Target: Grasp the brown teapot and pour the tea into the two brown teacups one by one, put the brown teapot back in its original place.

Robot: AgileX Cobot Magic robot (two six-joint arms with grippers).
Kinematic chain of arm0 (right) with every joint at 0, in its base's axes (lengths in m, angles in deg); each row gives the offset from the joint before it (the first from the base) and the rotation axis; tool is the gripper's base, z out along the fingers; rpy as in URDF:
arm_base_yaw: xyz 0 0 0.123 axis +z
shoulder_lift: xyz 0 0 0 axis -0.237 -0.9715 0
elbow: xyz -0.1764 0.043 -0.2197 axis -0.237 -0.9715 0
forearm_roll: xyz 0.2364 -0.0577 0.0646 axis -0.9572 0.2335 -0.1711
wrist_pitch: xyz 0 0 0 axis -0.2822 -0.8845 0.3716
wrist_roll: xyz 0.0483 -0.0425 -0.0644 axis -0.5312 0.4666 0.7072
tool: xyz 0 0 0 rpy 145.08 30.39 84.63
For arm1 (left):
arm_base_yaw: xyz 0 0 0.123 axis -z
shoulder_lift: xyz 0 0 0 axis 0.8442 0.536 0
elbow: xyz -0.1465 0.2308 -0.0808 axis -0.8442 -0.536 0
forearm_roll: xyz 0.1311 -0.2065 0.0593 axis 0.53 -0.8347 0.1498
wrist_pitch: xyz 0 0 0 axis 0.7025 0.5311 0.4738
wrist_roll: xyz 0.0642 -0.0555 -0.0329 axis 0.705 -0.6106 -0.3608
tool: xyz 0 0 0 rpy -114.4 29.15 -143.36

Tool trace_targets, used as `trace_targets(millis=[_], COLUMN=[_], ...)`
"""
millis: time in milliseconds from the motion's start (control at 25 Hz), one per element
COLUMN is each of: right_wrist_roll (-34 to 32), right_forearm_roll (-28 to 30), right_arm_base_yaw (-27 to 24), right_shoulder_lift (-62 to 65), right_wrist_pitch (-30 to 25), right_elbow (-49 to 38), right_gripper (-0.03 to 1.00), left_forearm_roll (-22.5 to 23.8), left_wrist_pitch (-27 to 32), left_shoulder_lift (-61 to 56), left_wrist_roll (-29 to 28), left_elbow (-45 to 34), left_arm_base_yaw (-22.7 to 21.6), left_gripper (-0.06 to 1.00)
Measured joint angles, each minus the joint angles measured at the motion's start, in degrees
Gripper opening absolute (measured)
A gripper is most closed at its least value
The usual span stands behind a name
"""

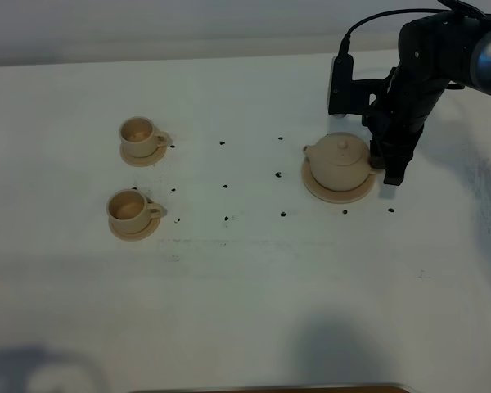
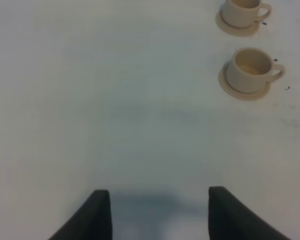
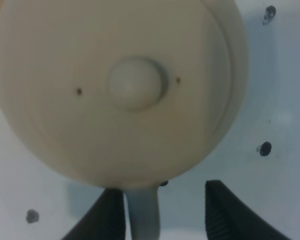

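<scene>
The brown teapot (image 1: 340, 158) stands on its wide saucer, the original place (image 1: 337, 194), at the right of the table, its spout pointing left. My right gripper (image 1: 390, 170) is down at the pot's right side. In the right wrist view the lid knob (image 3: 136, 82) fills the middle, and the loop handle (image 3: 142, 215) lies between the right gripper's (image 3: 164, 191) open jaws, against one finger and clear of the other. The two brown teacups (image 1: 137, 131) (image 1: 128, 208) sit on small saucers at the left. My left gripper (image 2: 159, 200) hangs open over bare table, with both cups (image 2: 250, 70) (image 2: 242, 10) ahead of it.
Small black dots (image 1: 225, 186) mark the white table between the cups and the teapot. A dark cable and the right arm's body (image 1: 430, 65) rise behind the pot. A brown edge (image 1: 270, 390) shows at the table's front.
</scene>
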Motion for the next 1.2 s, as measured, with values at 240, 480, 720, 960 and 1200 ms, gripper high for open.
trace_targets(millis=[240,480,720,960,1200], right_wrist_roll=[0.0,0.0,0.0,0.1,0.9], right_forearm_roll=[0.0,0.0,0.0,-0.1,-0.5], right_arm_base_yaw=[0.0,0.1,0.1,0.1,0.1], right_shoulder_lift=[0.0,0.0,-0.5,-0.7,-0.7], right_wrist_pitch=[-0.2,-0.4,-0.5,-0.5,-0.5], right_elbow=[0.0,0.0,0.0,0.0,0.0], right_gripper=[0.36,0.36,0.36,0.36,0.31], left_forearm_roll=[0.0,0.0,0.0,0.0,0.0], left_wrist_pitch=[0.0,0.0,0.0,0.0,0.0], left_shoulder_lift=[0.0,0.0,0.0,0.0,0.0], left_wrist_roll=[0.0,0.0,0.0,0.0,0.0], left_elbow=[0.0,0.0,0.0,0.0,0.0], left_arm_base_yaw=[0.0,0.0,0.0,0.0,0.0], left_gripper=[0.50,0.50,0.50,0.50,0.50])
